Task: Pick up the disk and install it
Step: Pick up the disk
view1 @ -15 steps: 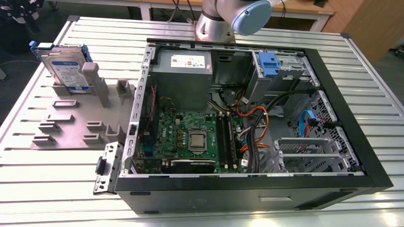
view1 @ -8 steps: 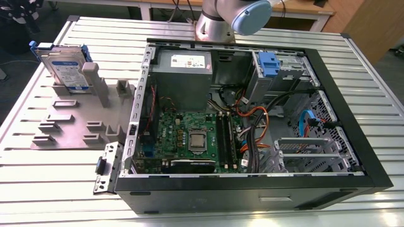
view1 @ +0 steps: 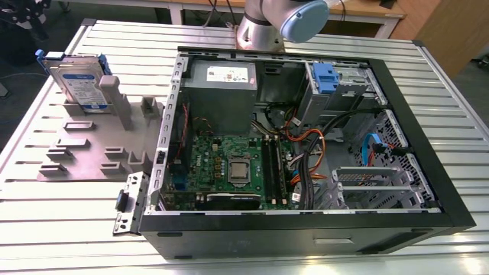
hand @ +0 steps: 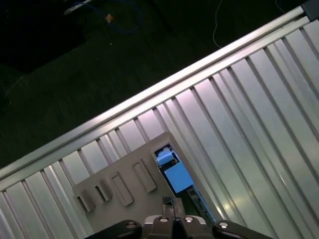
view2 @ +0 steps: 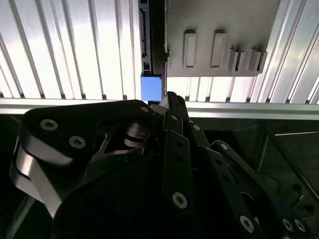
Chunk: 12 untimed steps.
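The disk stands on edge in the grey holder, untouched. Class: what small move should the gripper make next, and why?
Probably open the fingers. In both wrist views the gripper looks shut, poised above the blue-framed top edge of the disk and not gripping it. The disk stands upright in the grey holder, and shut fingers could not straddle it.

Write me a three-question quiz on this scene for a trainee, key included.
1. True or false: the computer case lies with its side open, its insides showing.
2. Where is the disk? A. On edge in the grey holder, at the exterior view's left of the case. B. Inside the case. C. Between the jaws.
3. What colour is the bracket framing the disk?
Key: 1 true; 2 A; 3 blue.
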{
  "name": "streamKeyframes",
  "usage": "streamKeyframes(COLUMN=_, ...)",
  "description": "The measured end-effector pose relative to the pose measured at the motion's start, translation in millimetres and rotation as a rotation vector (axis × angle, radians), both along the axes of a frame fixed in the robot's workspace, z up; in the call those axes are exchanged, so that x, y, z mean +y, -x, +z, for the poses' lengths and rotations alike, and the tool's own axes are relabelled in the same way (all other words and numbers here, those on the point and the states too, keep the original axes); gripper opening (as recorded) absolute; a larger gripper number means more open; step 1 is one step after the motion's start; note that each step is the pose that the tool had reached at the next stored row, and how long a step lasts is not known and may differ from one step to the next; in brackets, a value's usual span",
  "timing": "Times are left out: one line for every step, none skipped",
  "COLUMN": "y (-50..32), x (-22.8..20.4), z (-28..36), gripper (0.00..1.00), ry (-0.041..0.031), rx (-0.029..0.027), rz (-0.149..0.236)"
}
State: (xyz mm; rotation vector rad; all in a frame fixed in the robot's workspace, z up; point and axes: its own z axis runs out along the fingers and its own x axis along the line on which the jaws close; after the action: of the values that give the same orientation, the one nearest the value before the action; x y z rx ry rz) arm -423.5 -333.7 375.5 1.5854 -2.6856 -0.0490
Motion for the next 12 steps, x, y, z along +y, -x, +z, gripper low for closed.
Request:
streamKeyframes(y=0.0, x=0.0, z=0.0, gripper=0.11, ry=0.0001, rx=0.0001, rz=0.013)
streamKeyframes(y=0.0, x=0.0, z=0.0, gripper=0.11, ry=0.0000, rx=0.0000, rz=0.026)
streamKeyframes(y=0.0, x=0.0, z=0.0, gripper=0.11, ry=0.0000, rx=0.0000, rz=0.042)
streamKeyframes(y=0.0, x=0.0, z=0.0, gripper=0.11, ry=0.0001, rx=0.0000, rz=0.057)
streamKeyframes(y=0.0, x=0.0, z=0.0, gripper=0.11, ry=0.0000, rx=0.0000, rz=0.074)
streamKeyframes(y=0.0, x=0.0, z=0.0, gripper=0.11, ry=0.0000, rx=0.0000, rz=0.090)
streamKeyframes(y=0.0, x=0.0, z=0.0, gripper=0.11, ry=0.0000, rx=-0.0001, rz=0.107)
streamKeyframes(y=0.0, x=0.0, z=0.0, gripper=0.11, ry=0.0000, rx=-0.0001, rz=0.122)
streamKeyframes(y=0.0, x=0.0, z=0.0, gripper=0.11, ry=0.0000, rx=-0.0003, rz=0.137)
streamKeyframes(y=0.0, x=0.0, z=0.0, gripper=0.11, ry=0.0001, rx=-0.0003, rz=0.153)
streamKeyframes(y=0.0, x=0.0, z=0.0, gripper=0.11, ry=0.0001, rx=-0.0004, rz=0.169)
streamKeyframes(y=0.0, x=0.0, z=0.0, gripper=0.11, ry=0.0000, rx=-0.0005, rz=0.186)
